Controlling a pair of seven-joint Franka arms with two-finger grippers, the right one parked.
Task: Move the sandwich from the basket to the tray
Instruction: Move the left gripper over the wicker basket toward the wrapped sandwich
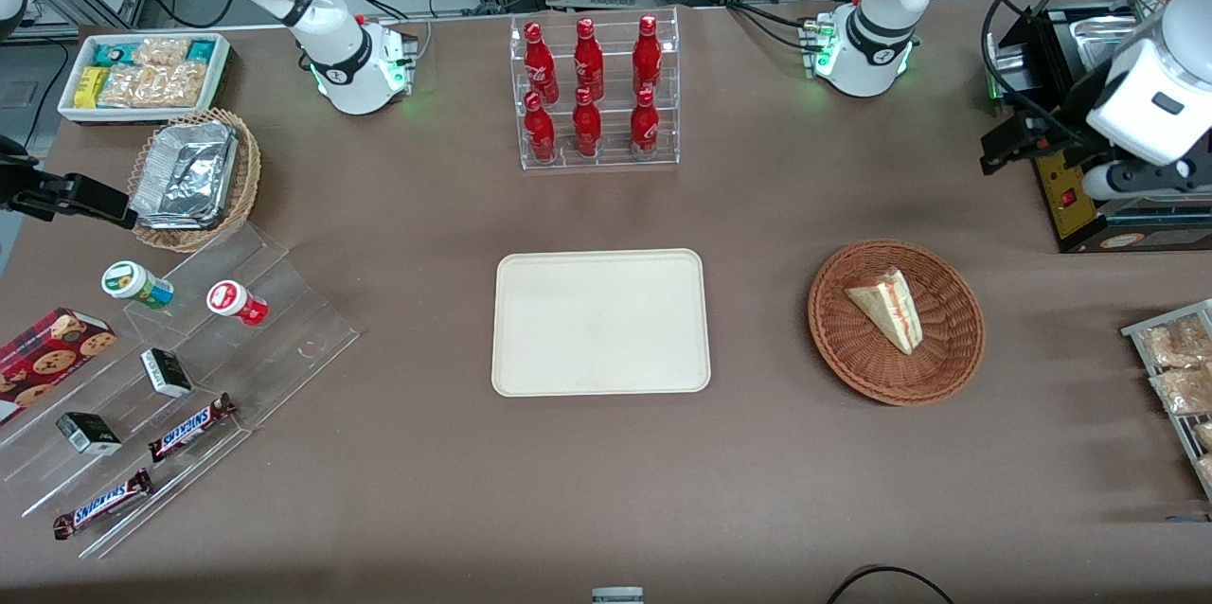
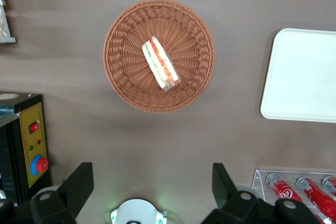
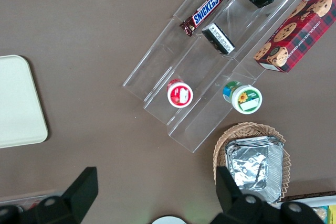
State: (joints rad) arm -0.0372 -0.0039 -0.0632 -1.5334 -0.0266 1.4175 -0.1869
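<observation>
Sandwich first: the small triangular wedge of pale white bread [image 1: 888, 306] lies inside the round, shallow, reddish-brown woven wicker basket [image 1: 956, 301], roughly at its centre and touching only the weave beneath it; its cut edge with red-orange and green filling [image 2: 163, 64] faces upward in the wrist view, which suits a pinch across the two bread faces. Its long axis runs diagonally across the basket; in the front view the pointed corner aims away from the camera and toward the parked arm's end of the table, the broad end nearer the camera. The flat rectangular cream-beige tray with rounded corners [image 1: 600, 322] sits well apart from the basket on the brown table, toward the parked arm's end, bare and ready to receive it. The left arm's gripper [image 2: 152, 192] hangs high above the table, farther from the front camera than the basket, its two dark fingers [image 2: 79, 182] spread wide and holding nothing; judging from this, the reach down to the sandwich is not yet begun.
</observation>
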